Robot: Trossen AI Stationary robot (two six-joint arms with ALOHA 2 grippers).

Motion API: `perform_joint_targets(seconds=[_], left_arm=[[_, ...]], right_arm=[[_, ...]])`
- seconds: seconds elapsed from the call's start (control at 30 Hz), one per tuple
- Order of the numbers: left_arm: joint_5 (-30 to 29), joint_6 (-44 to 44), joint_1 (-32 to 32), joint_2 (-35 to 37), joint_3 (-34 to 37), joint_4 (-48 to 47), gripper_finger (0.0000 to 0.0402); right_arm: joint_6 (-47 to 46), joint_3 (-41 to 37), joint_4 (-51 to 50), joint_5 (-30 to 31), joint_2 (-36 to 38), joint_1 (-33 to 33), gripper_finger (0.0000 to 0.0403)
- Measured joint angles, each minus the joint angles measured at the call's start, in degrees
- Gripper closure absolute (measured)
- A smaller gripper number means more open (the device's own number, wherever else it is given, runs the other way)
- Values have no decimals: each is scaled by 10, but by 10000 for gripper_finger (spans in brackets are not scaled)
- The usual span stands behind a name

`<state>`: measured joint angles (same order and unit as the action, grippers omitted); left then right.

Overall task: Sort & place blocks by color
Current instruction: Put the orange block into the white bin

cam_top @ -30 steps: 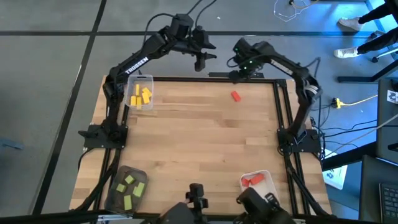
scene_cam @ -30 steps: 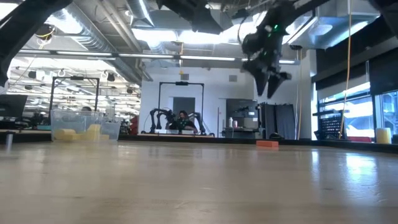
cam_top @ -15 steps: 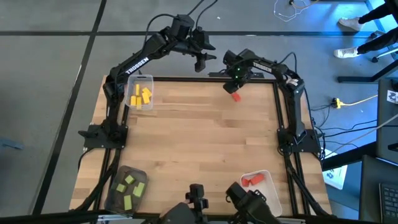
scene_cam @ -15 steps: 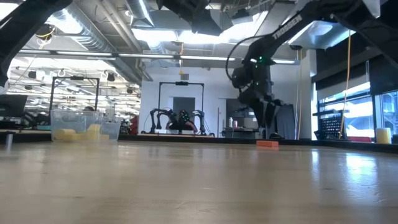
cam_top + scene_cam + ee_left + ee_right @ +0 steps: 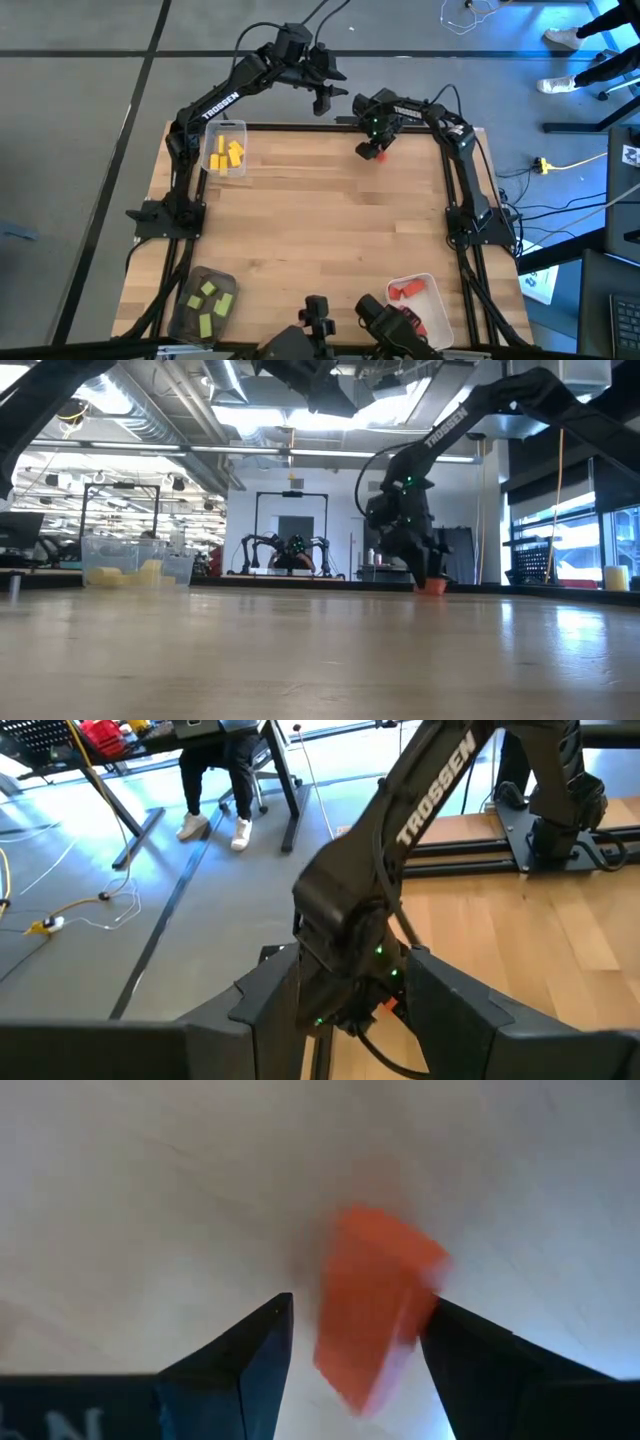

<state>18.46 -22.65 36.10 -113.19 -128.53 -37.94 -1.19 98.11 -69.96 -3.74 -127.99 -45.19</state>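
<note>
A single red block (image 5: 379, 154) is tipped up on the wooden table near its far edge. My right gripper (image 5: 373, 148) points down over it, open. In the right wrist view the block (image 5: 375, 1320) sits between the two fingers, and in the low view the fingertips (image 5: 424, 580) are down at table height beside the block (image 5: 435, 587). Whether a finger touches it, I cannot tell. My left gripper (image 5: 322, 100) hangs open and high beyond the table's far edge, holding nothing; its wrist view looks past its own fingers (image 5: 355, 1020) onto the right arm.
A clear tray (image 5: 240, 127) with yellow blocks (image 5: 224, 155) stands at the far left. A dark tray (image 5: 188, 278) with green blocks (image 5: 208, 305) is at the near left, and a white tray (image 5: 434, 305) with red blocks (image 5: 406, 290) at the near right. Bare wood lies between them.
My right gripper has come down from high above the far edge to the table, shifting a little toward the table's left, and has tipped from slanting to pointing nearly straight down, its fingers now on either side of the red block. The block has tipped up in place.
</note>
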Motion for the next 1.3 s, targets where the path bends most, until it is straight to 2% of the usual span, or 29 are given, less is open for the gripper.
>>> perform_joint_targets(seconds=[0.1,0.53,0.67,0.93,1.3], left_arm=[[0,0,0,0,0,0,231],[0,0,0,0,0,0,231],[0,0,0,0,0,0,231],[0,-4,0,0,0,0,231],[0,-4,0,0,0,0,231]], right_arm=[[1,-2,-2,21,-2,0,189],[2,-1,24,31,-1,0,191],[2,-1,25,53,-3,0,210],[2,-1,23,62,-2,0,283],[46,0,19,58,-2,0,286]])
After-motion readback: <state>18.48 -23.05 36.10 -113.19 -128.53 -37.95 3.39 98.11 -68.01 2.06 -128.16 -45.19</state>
